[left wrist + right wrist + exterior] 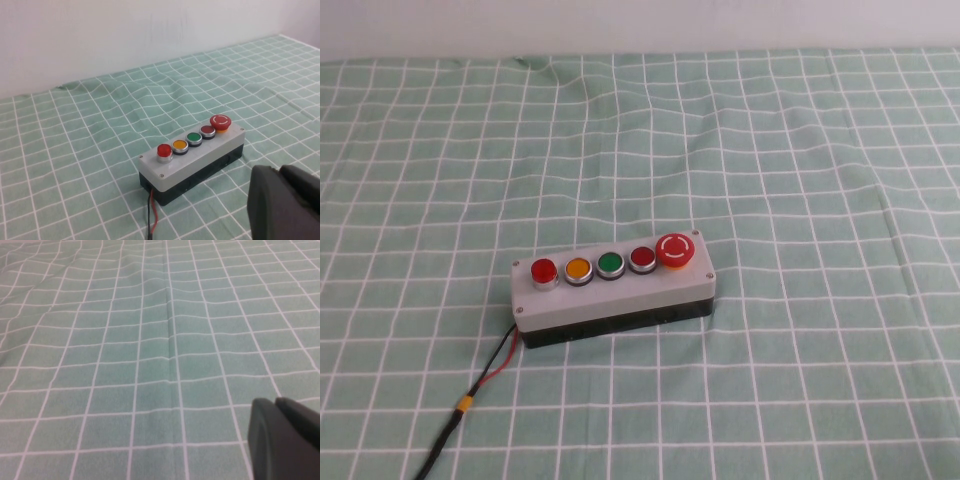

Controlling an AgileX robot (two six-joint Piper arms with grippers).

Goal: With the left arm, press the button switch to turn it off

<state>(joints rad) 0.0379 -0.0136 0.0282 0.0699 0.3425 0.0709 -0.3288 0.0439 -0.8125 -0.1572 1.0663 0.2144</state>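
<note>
The button box [613, 290] sits at lower centre of the high view on the checked cloth [800, 150], long axis running left to right, five buttons in a row. In the left wrist view the left gripper [287, 202] shows at lower right, the box beyond it toward frame centre, well apart. The right gripper [285, 440] hangs over bare cloth. Both grippers are shut.

I see a matt plastic switch box [612, 293] with glossy buttons [611, 264] in shiny metal rims, on wrinkled checked cloth [800, 150]. My left gripper [285, 202] and right gripper [282, 437] look matt black plastic.
</note>
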